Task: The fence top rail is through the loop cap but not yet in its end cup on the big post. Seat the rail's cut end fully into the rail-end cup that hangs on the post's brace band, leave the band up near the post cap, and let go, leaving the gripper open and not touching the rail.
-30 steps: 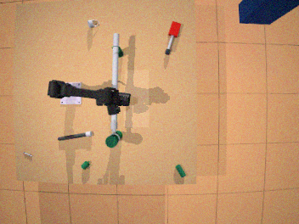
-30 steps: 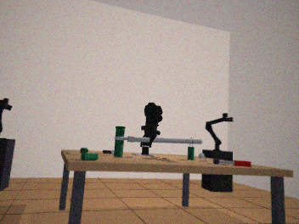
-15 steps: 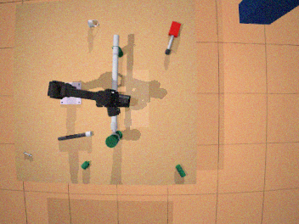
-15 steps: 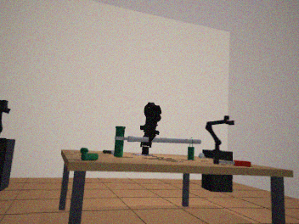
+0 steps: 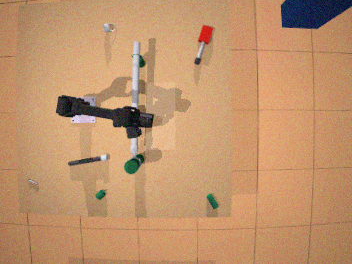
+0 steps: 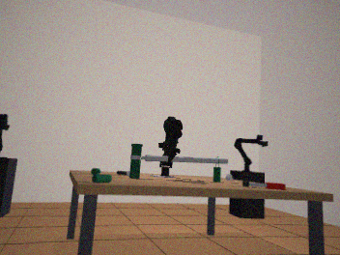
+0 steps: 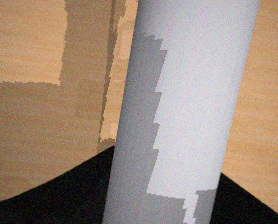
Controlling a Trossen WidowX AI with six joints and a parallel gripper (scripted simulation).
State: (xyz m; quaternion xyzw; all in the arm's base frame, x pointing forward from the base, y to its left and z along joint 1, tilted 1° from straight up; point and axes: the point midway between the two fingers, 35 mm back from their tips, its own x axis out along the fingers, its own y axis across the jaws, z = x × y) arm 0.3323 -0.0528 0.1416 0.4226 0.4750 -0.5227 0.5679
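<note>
The pale grey rail runs level above the table. My gripper is shut on it near its middle, a finger on each side. The rail's far part passes through the thin wire loop of the small green post's cap. The other end reaches the big green post, at the pale brace band high up, below the post's cap. The end cup is too small to make out, so how deep the rail sits in it cannot be told.
A red-handled tool lies beyond the small post. A dark rod with a white tip lies left of the big post. Green pieces lie near the table's edge. A small white part stands at the back left.
</note>
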